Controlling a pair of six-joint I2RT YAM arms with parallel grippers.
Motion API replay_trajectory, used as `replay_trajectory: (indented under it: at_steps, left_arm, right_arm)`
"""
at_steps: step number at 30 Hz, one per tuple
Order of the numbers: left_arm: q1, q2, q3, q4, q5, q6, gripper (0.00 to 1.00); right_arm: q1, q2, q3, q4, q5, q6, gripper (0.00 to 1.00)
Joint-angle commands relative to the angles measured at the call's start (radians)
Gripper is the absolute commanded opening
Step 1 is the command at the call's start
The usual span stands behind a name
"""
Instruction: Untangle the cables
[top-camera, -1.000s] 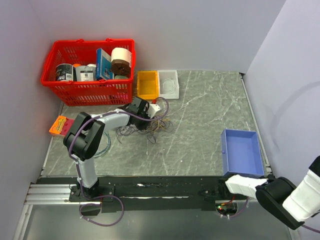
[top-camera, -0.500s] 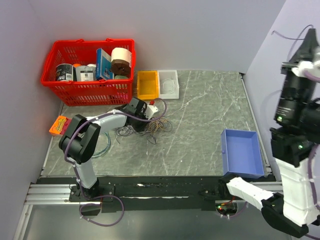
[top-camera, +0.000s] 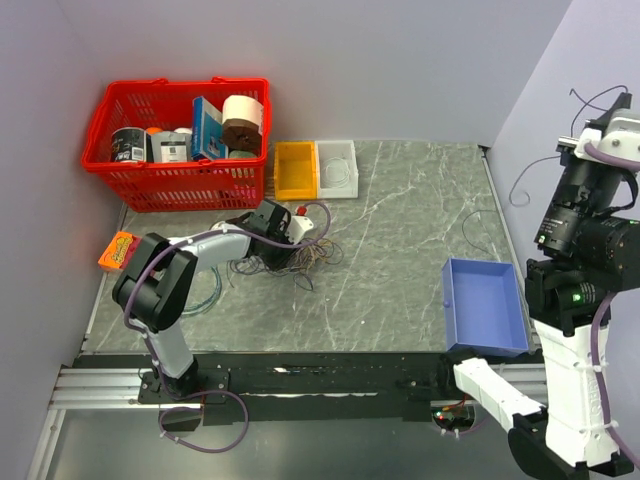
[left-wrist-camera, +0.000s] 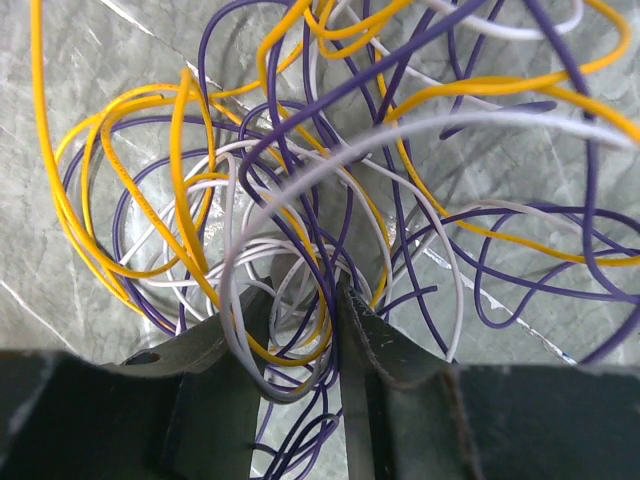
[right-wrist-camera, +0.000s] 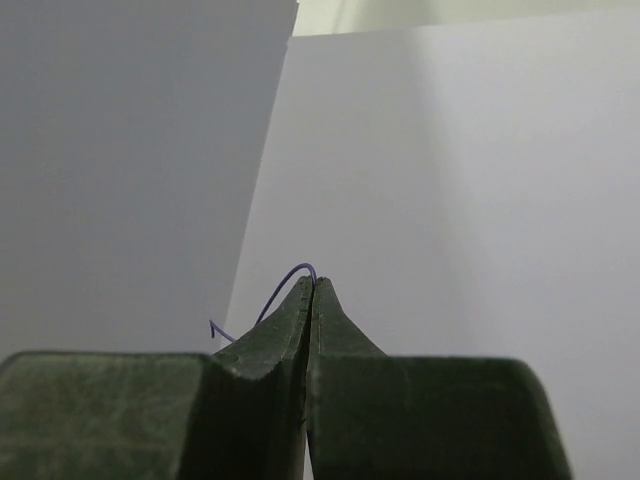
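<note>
The cables (top-camera: 305, 258) lie in a tangled heap of purple, yellow and pale grey wires left of the table's middle; they fill the left wrist view (left-wrist-camera: 300, 170). My left gripper (top-camera: 304, 240) is down in the heap. Its jaws (left-wrist-camera: 303, 310) stand a narrow gap apart, with purple, yellow and grey strands running loosely between them. My right gripper (top-camera: 615, 105) is raised high at the far right. In the right wrist view it (right-wrist-camera: 313, 285) is shut on one thin purple wire (right-wrist-camera: 283, 288), whose end curls out to the left.
A red basket (top-camera: 180, 185) of goods stands at the back left, with a yellow bin (top-camera: 295, 170) and a white bin (top-camera: 337, 168) beside it. A blue tray (top-camera: 485, 305) sits at the right. A teal hoop (top-camera: 207, 290) and an orange item (top-camera: 118, 250) lie at the left.
My right arm has swung down from even higher to high on the right. My left gripper has shifted slightly over the heap.
</note>
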Motion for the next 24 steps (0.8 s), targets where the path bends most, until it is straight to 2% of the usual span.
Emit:
replay_trajectory:
  at_steps: [1, 16, 19, 22, 24]
  left_arm:
    - [0.003, -0.047, -0.007, 0.004, 0.021, -0.001, 0.38]
    - [0.003, -0.013, 0.015, -0.001, 0.031, 0.007, 0.38]
    - [0.003, -0.012, 0.015, 0.003, 0.03, 0.008, 0.38]
    - [0.003, -0.01, 0.018, 0.007, 0.042, 0.002, 0.38]
    - [0.003, -0.007, 0.02, 0.005, 0.053, -0.007, 0.38]
  right_arm:
    - [-0.036, -0.019, 0.006, 0.037, 0.01, 0.058, 0.0]
    - [-0.044, -0.065, 0.038, -0.141, 0.007, 0.145, 0.0]
    - [-0.044, -0.08, -0.022, -0.139, 0.01, 0.185, 0.0]
    - [-0.047, -0.123, -0.158, -0.173, 0.047, 0.292, 0.0]
    - [-0.047, -0.177, -0.333, -0.166, 0.073, 0.363, 0.0]
